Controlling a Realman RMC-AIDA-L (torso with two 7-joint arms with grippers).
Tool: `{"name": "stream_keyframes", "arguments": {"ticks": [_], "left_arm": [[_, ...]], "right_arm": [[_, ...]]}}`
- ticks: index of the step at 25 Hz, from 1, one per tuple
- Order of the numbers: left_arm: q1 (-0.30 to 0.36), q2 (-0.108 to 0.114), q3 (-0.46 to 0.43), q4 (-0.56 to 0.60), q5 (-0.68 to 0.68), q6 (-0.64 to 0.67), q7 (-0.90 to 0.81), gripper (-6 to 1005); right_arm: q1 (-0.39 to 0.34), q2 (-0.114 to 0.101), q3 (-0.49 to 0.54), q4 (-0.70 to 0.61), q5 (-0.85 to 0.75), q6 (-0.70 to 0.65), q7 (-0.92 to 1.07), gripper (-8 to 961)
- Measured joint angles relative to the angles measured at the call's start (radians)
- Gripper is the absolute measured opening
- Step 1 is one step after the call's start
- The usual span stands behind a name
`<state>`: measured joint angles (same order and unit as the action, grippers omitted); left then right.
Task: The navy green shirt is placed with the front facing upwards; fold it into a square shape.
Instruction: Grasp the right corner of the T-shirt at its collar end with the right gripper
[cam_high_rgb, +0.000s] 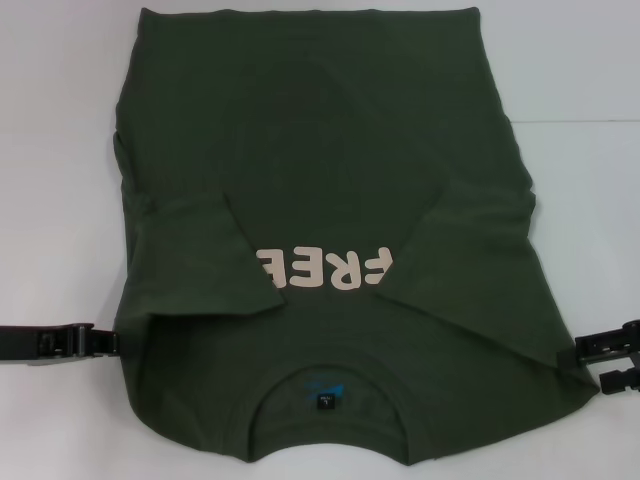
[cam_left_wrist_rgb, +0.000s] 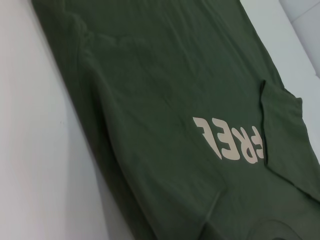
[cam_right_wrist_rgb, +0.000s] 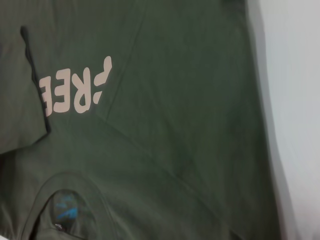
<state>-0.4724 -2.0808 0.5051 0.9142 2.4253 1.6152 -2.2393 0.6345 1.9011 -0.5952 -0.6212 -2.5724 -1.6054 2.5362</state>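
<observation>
The dark green shirt (cam_high_rgb: 320, 150) lies flat on the white table, front up, with its collar (cam_high_rgb: 335, 390) and blue neck label nearest me. Both sleeves are folded inward over the chest and cover the ends of the pale lettering (cam_high_rgb: 325, 268). My left gripper (cam_high_rgb: 112, 342) sits low at the shirt's left edge, near the shoulder. My right gripper (cam_high_rgb: 600, 365) is at the shirt's right edge near the other shoulder, open, with its two fingers apart and nothing between them. The left wrist view shows the shirt (cam_left_wrist_rgb: 165, 100) and its lettering (cam_left_wrist_rgb: 230, 142). The right wrist view shows the shirt (cam_right_wrist_rgb: 190, 100) and the label (cam_right_wrist_rgb: 67, 210).
The white table (cam_high_rgb: 50, 150) shows bare on both sides of the shirt and beyond its far hem. No other objects are in view.
</observation>
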Motion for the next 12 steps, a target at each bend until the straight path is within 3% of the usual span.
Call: {"name": "stream_keyframes", "arguments": {"ticks": [12], "left_arm": [[0.000, 0.000, 0.000, 0.000, 0.000, 0.000, 0.002, 64]], "right_arm": [[-0.002, 0.004, -0.004, 0.000, -0.005, 0.008, -0.002, 931]]}}
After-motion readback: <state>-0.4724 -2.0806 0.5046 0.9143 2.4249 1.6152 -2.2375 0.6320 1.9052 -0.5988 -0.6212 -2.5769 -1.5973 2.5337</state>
